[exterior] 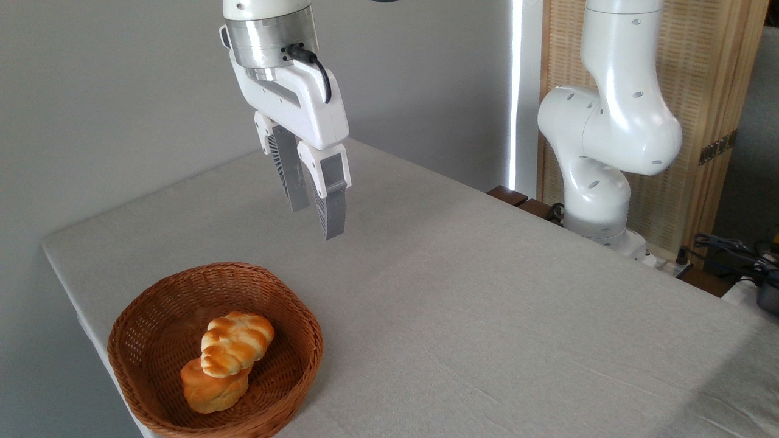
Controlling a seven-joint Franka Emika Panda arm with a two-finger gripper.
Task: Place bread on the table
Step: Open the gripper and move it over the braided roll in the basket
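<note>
Bread: you are looking at the bread (236,342), an elongated braided roll, pale golden with browner ridges along each twist and a slight sheen on top. Its ends taper, one toward the upper right and the other toward the lower left.
Where it lies: inside the basket (146,316), not on the worktop. It rests on top of the bun (213,389), tilted so its upper-right end sits higher.
Bun: rounder, lumpier and a deeper orange than the braided roll; you see only its lower-left part, since the roll covers the rest.
Basket: brown woven wicker, shallow and roughly round, standing near the front-left corner of the worktop, with its lower rim cut off by the picture's edge.
Worktop: the worktop (487,292) is a large flat surface under light grey-beige cloth, with faint creases toward the lower right.
Gripper: the gripper (315,214) hangs in the air above the worktop, up and to the right of the basket, well apart from the bread.
Fingers: the two grey ribbed fingers (331,207) point downward and stand fully apart, with a wide gap between them and nothing held.
Arm: the arm's white base (599,176) stands at the far right edge of the worktop, in front of a slatted wooden screen (712,121).
Background: a plain grey wall (122,91) fills the left side behind the worktop.
</note>
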